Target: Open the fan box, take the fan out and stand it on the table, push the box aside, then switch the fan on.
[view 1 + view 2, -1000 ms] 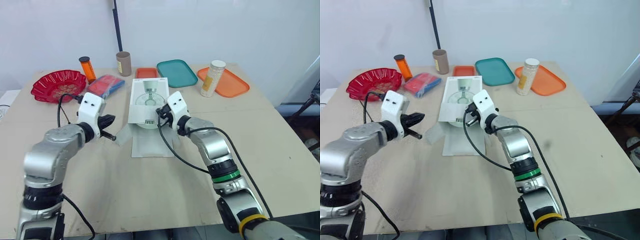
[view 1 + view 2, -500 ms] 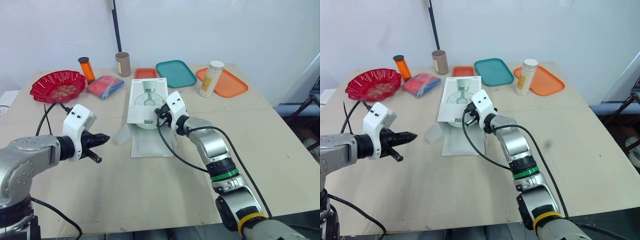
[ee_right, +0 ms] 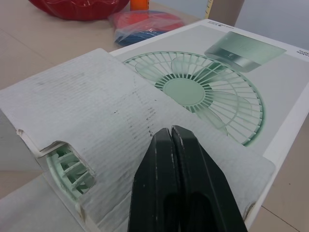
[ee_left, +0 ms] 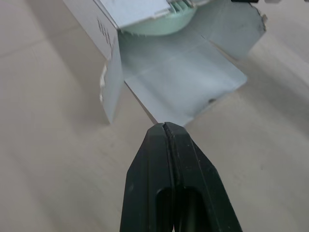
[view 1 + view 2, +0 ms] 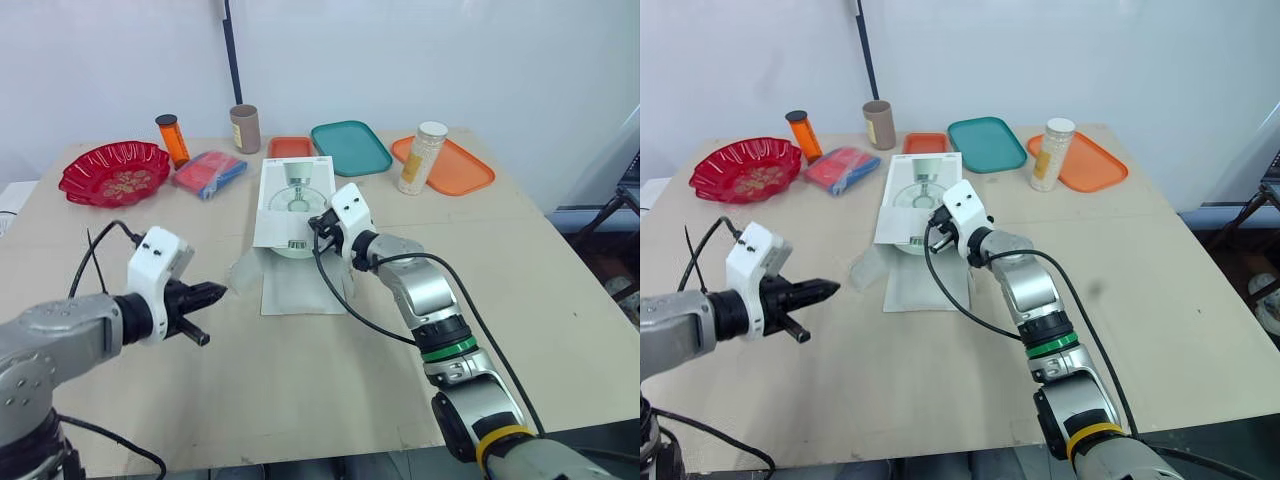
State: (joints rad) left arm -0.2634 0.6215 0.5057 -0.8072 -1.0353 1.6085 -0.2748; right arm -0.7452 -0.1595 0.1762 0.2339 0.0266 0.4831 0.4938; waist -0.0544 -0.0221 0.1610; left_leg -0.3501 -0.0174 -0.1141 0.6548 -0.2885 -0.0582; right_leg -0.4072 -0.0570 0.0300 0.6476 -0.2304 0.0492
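The white fan box (image 5: 295,195) lies flat in the middle of the table, a green fan pictured on its top. Its near end is open: a wide flap (image 5: 300,290) lies on the table and a side flap (image 5: 240,272) sticks out to the left. The pale green fan (image 4: 159,29) shows inside the open end. My right gripper (image 5: 318,228) is shut, its tips resting on the top flap (image 3: 96,111) at the box's near edge. My left gripper (image 5: 222,293) is shut, low over the table, just left of the side flap and pointing at it.
Along the far side stand a red bowl (image 5: 115,172), an orange bottle (image 5: 174,138), a red-blue packet (image 5: 210,172), a brown cup (image 5: 245,128), a small orange tray (image 5: 292,147), a teal tray (image 5: 352,147) and an orange tray (image 5: 465,170) with a white jar (image 5: 420,158) in front of it.
My left gripper drew back from the box's left flap toward me, then edged right again toward it. The right gripper and the box have stayed put.
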